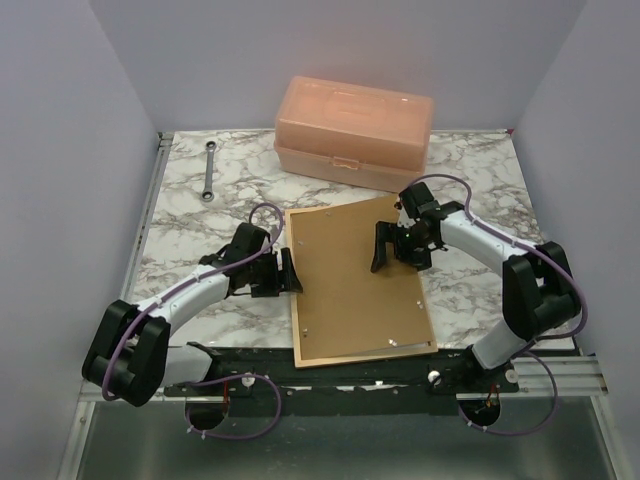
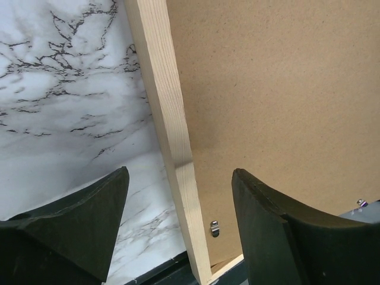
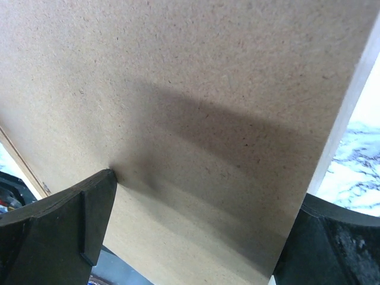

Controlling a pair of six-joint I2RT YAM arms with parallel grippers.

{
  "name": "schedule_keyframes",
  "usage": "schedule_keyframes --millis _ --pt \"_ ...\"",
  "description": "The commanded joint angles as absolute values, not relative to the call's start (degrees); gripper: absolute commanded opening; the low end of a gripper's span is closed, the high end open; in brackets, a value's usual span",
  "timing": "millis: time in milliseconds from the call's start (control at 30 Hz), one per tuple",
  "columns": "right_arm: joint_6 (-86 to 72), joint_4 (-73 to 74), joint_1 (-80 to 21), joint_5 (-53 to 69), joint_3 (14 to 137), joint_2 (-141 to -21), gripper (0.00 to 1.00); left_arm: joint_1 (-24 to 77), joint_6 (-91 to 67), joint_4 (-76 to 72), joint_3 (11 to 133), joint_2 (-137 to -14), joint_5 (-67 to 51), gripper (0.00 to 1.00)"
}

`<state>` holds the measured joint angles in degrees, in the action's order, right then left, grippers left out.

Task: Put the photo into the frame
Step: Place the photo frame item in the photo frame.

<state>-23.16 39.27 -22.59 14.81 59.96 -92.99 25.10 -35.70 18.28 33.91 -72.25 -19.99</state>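
Note:
The frame [image 1: 294,325] lies face down on the marble table, with the brown backing panel [image 1: 350,290] resting in it. The photo is hidden from every view. My left gripper [image 1: 289,272] is open at the frame's left side; in the left wrist view [image 2: 180,173] its jaws straddle the pale wood rail [image 2: 172,142] without gripping it. My right gripper [image 1: 398,256] is open over the panel's far right part; in the right wrist view [image 3: 205,190] its left fingertip [image 3: 98,196] touches the panel [image 3: 208,89].
A peach plastic box [image 1: 355,130] stands behind the frame. A wrench [image 1: 209,172] lies at the far left. A small metal tab [image 2: 215,228] sits on the panel by the rail. The black table edge [image 1: 250,358] runs along the front.

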Motion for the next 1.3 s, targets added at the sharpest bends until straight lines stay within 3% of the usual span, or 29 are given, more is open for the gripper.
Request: schedule_keyframes --millis 0,467,767,1033,1133,1267 --pt "-23.77 43.36 -23.14 7.98 62.0 -90.72 1.0 25.18 -36.43 17.94 33.42 -70.66 -18.37 0.72" --pt "-23.77 42.77 -23.19 11.58 61.81 -89.74 1.0 25.16 -37.21 17.3 32.89 -71.08 -18.54 0.72" --pt "-24.24 41.63 -24.85 13.26 61.97 -90.56 1.0 25.3 -41.15 13.15 32.86 -74.69 -17.93 0.61" --pt "-24.69 41.05 -26.75 12.88 61.79 -92.32 1.0 28.38 -41.31 15.45 37.17 -80.14 -14.63 0.59" --pt "-24.71 41.05 -27.63 12.51 61.87 -93.13 1.0 30.19 -41.25 17.61 39.5 -82.03 -12.43 0.51" --pt "-24.54 41.31 -28.29 11.55 61.96 -93.98 1.0 32.45 -41.47 23.2 43.27 -85.28 -7.46 0.34"
